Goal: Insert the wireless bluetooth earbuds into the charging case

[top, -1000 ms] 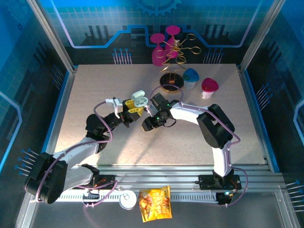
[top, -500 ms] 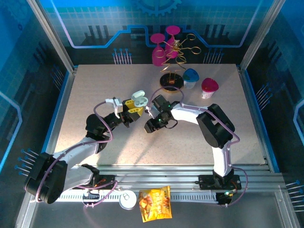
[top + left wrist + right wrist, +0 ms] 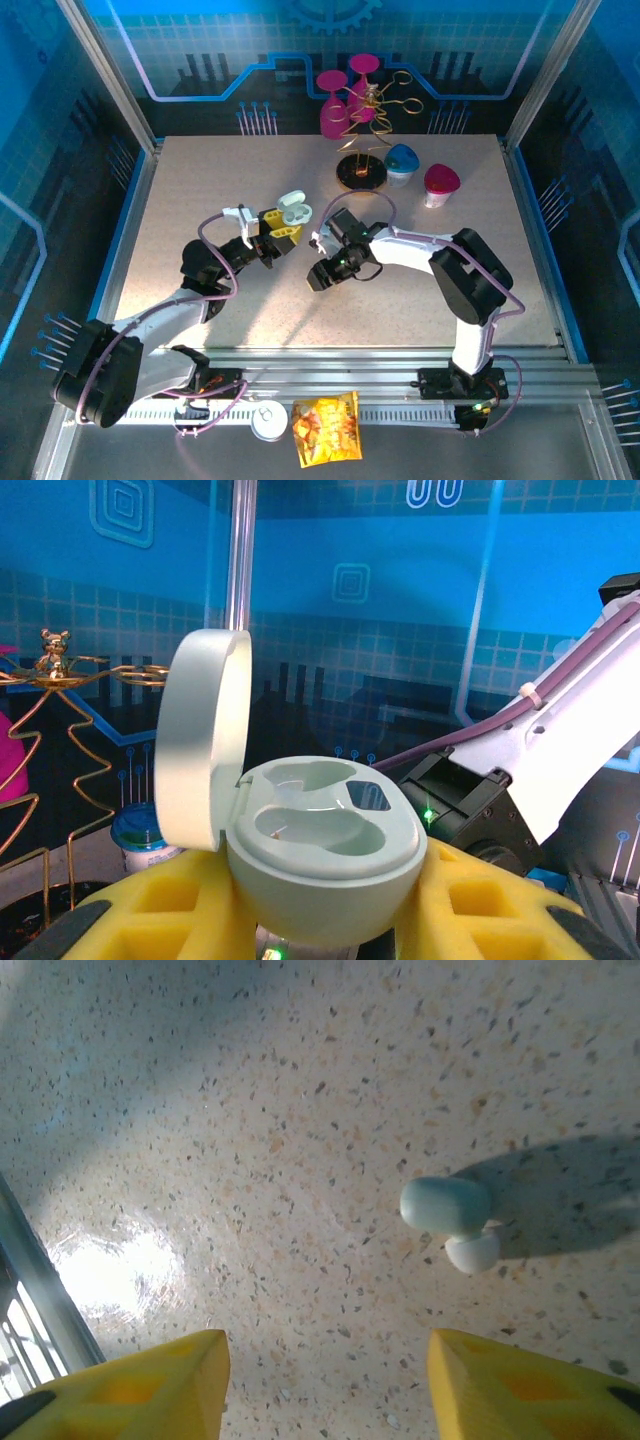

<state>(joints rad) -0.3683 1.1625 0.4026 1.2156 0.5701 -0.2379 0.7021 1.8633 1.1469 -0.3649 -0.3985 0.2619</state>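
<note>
From above, two pink glasses (image 3: 335, 105) stand at the surface's (image 3: 200, 200) 12 o'clock edge beside a gold wire stand (image 3: 368, 110) on a dark round base (image 3: 362, 172). A blue-topped cup (image 3: 402, 165) and a red-topped cup (image 3: 441, 183) sit at 1 o'clock. A snack bag (image 3: 325, 428) and a white round lid (image 3: 268, 422) lie at 6 o'clock, off the surface. Near the centre the left pincer (image 3: 283, 233) is clenched on the pale green charging case (image 3: 292, 208). The right pincer (image 3: 322, 272) points down at its 5 o'clock. Blue printed walls ring the speckled beige surface.

On the left wrist, the case sits between yellow foam pads (image 3: 170, 900). Its lid (image 3: 200, 750) stands hinged up at 9 o'clock and two moulded wells face up. The right arm (image 3: 560, 750) crosses at 3 o'clock.

On the right wrist, the pincer is released, its yellow fingers (image 3: 150, 1380) apart. A pale blue earbud (image 3: 447, 1212) with a white tip lies on the surface at 2 o'clock, casting a shadow.
</note>
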